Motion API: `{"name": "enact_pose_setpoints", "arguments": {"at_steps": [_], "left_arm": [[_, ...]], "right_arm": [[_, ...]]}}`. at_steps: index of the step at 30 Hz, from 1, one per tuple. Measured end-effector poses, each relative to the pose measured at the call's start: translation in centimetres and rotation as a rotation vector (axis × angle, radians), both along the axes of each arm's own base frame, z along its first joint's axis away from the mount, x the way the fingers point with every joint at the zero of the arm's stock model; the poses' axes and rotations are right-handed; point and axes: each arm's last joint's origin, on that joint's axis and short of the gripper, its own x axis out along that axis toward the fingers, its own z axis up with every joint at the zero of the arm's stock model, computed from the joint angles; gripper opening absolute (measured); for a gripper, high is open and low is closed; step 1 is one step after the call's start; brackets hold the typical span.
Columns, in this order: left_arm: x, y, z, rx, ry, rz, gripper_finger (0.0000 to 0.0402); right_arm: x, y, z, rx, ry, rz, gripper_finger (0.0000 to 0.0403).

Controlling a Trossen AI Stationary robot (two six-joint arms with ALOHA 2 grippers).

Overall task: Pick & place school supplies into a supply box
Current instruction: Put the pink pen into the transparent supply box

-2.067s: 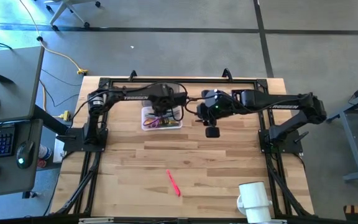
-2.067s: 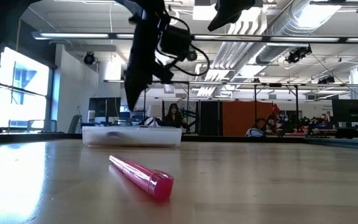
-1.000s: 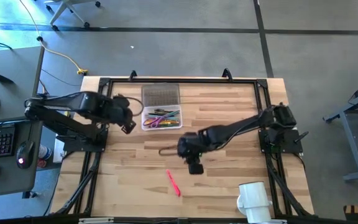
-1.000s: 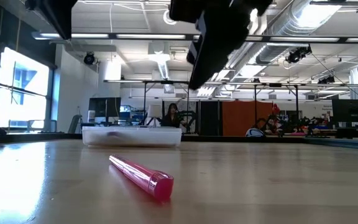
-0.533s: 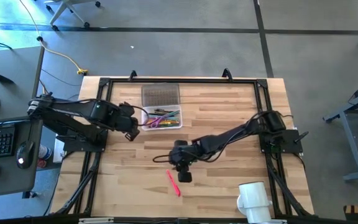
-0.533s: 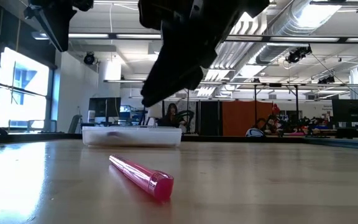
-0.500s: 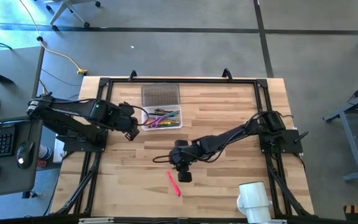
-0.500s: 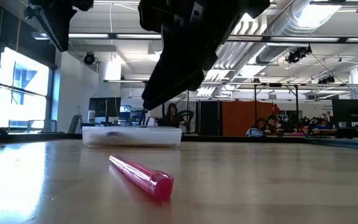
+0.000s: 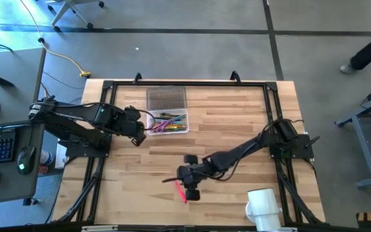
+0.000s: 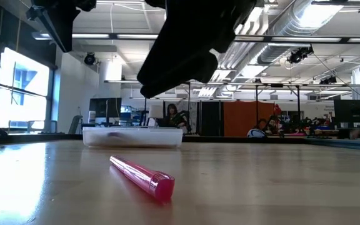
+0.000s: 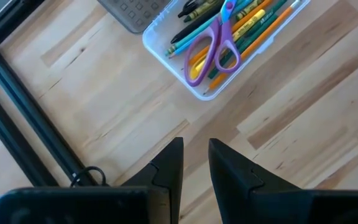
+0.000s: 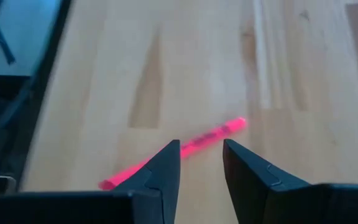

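The right gripper (image 12: 201, 165) has swung down from mid-surface and now hangs over the pink pen (image 12: 176, 153) near the front edge, jaws narrowly parted, nothing held. This looks like the last stray item. The left gripper (image 11: 195, 163), also narrowly parted, waits beside the supply box (image 9: 167, 131) toward the back edge.

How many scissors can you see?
1. The purple-handled scissors lie in the clear supply box, on top of the pens and pencils. More could be hidden under that pile, but none show elsewhere on the table.
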Motion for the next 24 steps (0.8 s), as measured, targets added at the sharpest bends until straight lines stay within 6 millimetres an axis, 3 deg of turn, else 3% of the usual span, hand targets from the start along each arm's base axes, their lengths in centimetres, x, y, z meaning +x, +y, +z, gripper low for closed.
{"name": "enact_pose_setpoints", "arguments": {"at_steps": [10, 13, 19, 24], "left_arm": [[0.4, -0.1, 0.1, -0.023, -0.021, -0.046, 0.0111], [0.5, -0.2, 0.1, -0.018, -0.025, -0.07, 0.0111], [0.5, -0.2, 0.1, -0.015, -0.025, -0.084, 0.0111], [0.6, -0.2, 0.1, -0.007, -0.019, -0.103, 0.0111]], "right_arm": [[-0.6, 1.8, -0.4, 0.151, 0.016, -0.293, 0.0079], [-0.2, 3.1, -0.9, 0.2, -0.043, -0.304, 0.0079], [0.5, 4.7, -4.0, 0.234, -0.054, -0.257, 0.0079], [0.2, 5.0, -3.5, 0.103, -0.128, -0.249, 0.0079]]}}
